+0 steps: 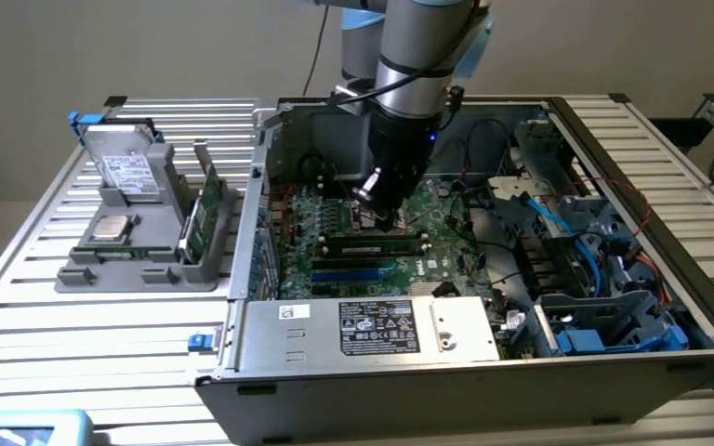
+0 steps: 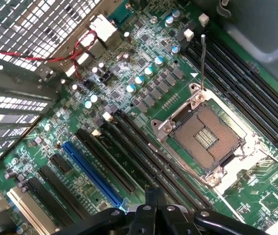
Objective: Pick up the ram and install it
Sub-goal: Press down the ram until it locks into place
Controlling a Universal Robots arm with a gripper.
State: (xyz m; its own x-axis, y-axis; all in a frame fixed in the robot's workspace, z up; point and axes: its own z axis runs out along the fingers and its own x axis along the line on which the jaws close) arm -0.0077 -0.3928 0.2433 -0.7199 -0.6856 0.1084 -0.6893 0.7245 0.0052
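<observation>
Inside one open computer case [image 1: 580, 167], one gripper [image 1: 389, 221] hangs over the motherboard [image 1: 332, 218], jaws closed, empty. One ram [image 1: 375, 249] sits in a slot beside two blue slots [image 1: 350, 269].

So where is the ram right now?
In the exterior view the ram lies along a slot on the motherboard inside the open computer case, just below the shut gripper.

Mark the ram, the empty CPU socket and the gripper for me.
ram [image 1: 374, 249]: exterior view, middle of the stick lying in its motherboard slot.
CPU socket [image 2: 206, 137]: wrist view, centre of the bare contact field.
gripper [image 2: 157, 208]: wrist view, between the shut fingertips.
</observation>
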